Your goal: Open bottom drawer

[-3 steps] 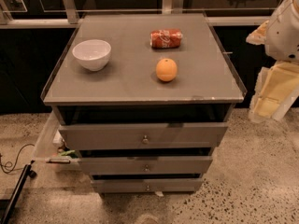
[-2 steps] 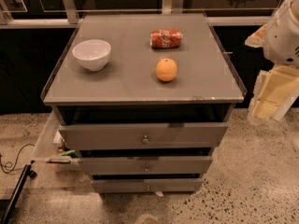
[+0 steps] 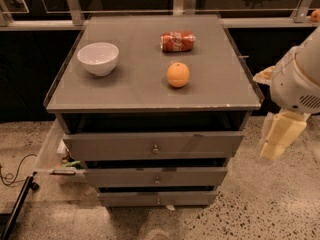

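The grey cabinet has three drawer fronts. The bottom drawer (image 3: pixel 157 198) is the lowest and narrowest, with a small round knob (image 3: pixel 158 201) at its centre, and its front sits shut under the middle drawer (image 3: pixel 156 176). The top drawer (image 3: pixel 155 145) is the widest. My gripper (image 3: pixel 278 138) is a cream-coloured piece hanging under the white arm (image 3: pixel 296 79) at the right. It sits off the cabinet's right side, about level with the top drawer and well above and to the right of the bottom drawer's knob.
On the cabinet top (image 3: pixel 135 91) are a white bowl (image 3: pixel 98 58), an orange (image 3: pixel 178 74) and a red soda can (image 3: pixel 177 41) lying on its side. A clear bin (image 3: pixel 56 151) stands left of the cabinet. A black cable (image 3: pixel 12 176) lies on the speckled floor.
The arm and gripper have come down and slightly left, closer to the cabinet's right side. The drawers and the things on top have not moved.
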You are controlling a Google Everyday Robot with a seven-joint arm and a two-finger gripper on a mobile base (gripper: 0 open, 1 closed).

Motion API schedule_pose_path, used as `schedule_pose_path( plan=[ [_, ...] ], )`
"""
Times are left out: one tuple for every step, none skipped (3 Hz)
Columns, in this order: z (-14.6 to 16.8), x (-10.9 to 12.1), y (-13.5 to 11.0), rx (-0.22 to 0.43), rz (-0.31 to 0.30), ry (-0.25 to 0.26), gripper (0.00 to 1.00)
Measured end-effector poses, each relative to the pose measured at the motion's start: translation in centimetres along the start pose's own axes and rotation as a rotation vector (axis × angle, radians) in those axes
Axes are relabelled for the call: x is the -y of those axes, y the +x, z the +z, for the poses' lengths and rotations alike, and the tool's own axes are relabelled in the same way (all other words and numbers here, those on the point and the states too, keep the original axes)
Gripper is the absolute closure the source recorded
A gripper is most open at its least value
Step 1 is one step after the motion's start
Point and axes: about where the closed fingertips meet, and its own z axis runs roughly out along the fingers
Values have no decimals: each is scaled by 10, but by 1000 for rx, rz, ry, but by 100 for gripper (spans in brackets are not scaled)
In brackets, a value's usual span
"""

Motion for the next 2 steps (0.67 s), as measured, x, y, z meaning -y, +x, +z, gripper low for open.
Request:
schedule_pose_path(
  plan=[
    [34, -21, 12, 17, -7, 8, 0],
    [63, -41, 26, 47, -23, 54, 0]
  ],
)
